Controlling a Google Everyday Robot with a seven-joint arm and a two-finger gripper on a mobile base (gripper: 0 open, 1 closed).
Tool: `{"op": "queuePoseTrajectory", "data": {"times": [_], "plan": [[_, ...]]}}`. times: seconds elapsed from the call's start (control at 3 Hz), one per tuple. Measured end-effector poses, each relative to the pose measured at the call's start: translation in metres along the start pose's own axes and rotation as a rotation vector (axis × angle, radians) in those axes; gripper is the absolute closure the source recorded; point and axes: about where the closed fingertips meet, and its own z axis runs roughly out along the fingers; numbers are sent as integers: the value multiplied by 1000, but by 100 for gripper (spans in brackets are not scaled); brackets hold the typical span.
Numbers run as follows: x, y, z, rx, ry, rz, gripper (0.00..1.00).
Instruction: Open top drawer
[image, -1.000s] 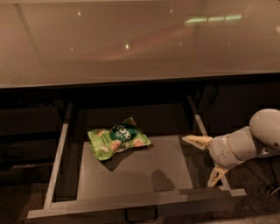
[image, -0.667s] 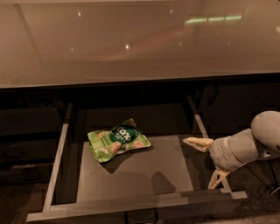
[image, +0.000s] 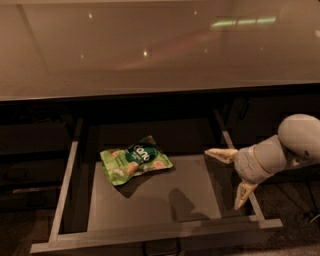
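Overhead, the glossy beige desk (image: 150, 50) spans the whole width, with spots of light reflected in it, and below its front edge the cabinet is dark. At far left, beside the drawer opening, only shadowed recesses show, too dim to read.

The top drawer (image: 145, 202) stands open, drawn well out from under the desk toward the camera. Its pale left rail (image: 64, 192) runs from the cabinet down to the front panel (image: 150, 236), which shows as a thin grey top edge across the bottom of the view, with its dark face and handle below. On the flat grey floor, in the left rear part, lies a green snack bag (image: 136, 160), flat and slightly askew, near the left wall but apart from it. To the right of the bag the floor is bare grey, with a dark shadow (image: 182, 204) falling on it near the front. The pale right rail (image: 256, 209) slants down past it.

Over that right side of the drawer hangs the tool (image: 221, 179), its two cream fingers (image: 222, 154) spread wide, one pointing left over the floor, the other pointing down at the rail. It grips nothing. Behind it, the rounded pale wrist (image: 260, 161) leads off to the right edge.
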Motion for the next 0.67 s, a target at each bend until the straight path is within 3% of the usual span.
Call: {"op": "queuePoseTrajectory", "data": {"times": [0.33,0.67], "plan": [[-44,-49,-4,-6,-10,-100,0],[-44,-49,-4,-6,-10,-100,0]]}}
